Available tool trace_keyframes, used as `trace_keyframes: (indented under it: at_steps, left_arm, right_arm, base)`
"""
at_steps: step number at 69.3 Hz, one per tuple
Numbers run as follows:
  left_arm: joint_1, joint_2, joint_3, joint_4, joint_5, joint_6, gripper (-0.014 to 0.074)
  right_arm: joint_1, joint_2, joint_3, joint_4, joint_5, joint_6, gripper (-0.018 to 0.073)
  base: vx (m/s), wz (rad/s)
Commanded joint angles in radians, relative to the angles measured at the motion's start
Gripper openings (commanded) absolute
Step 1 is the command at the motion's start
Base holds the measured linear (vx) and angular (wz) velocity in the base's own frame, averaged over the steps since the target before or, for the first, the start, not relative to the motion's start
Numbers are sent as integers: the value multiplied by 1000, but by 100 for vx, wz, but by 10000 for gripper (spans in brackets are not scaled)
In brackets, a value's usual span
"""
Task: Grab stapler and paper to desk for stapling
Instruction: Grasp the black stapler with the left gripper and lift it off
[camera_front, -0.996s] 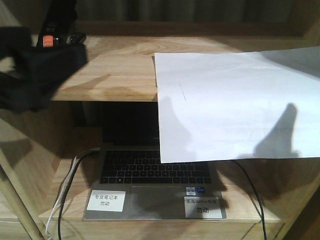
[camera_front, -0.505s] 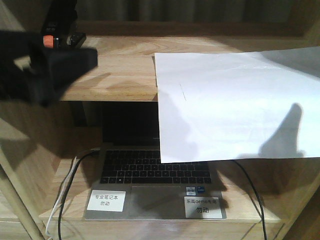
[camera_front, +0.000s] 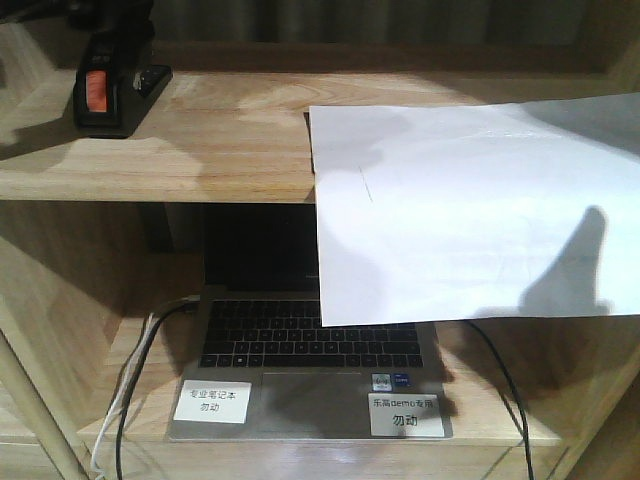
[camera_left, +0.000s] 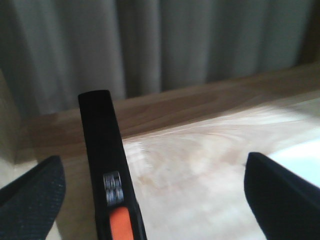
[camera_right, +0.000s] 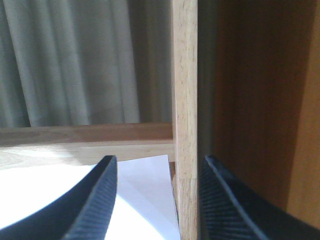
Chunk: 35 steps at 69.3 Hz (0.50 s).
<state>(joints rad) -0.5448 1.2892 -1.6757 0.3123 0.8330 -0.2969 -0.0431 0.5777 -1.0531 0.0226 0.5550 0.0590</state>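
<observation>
As the left gripper (camera_left: 152, 165) gapes wide, the stapler (camera_left: 107, 175) lies between its jaws, lengthwise along the approach, nearer the left jaw.

A wooden shelf (camera_front: 240, 150) in two tiers is seen; an open laptop (camera_front: 300, 345) is set on the lower tier, its dark screen tucked beneath the upper board; two white labels with Chinese writing are stuck on the palm rest, one (camera_front: 212, 400) at the left, the other (camera_front: 405, 414) at the right, with the touchpad (camera_front: 315, 390) between them; a white cable (camera_front: 100, 450) and a black cable (camera_front: 119, 440) are led down from the laptop's left side; another black cable (camera_front: 505, 390) is run along its right; a grey pleated curtain (camera_left: 165, 45) is hung behind the shelf; a light wooden upright (camera_right: 185, 125) is shown in the right wrist view.
</observation>
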Motion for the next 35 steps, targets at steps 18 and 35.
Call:
trace_keyframes:
  at_steps: [18,35]
  left_arm:
    - [27,177,-247,114,112,-120,680]
    - [77,253,-270,112,135,-118,662]
  right_arm:
    - [-7,12,-26,1,-70,-5,360]
    - [-7,12,-26,1,-68,-5,360]
  base:
    - [0,0]
    - [0,0]
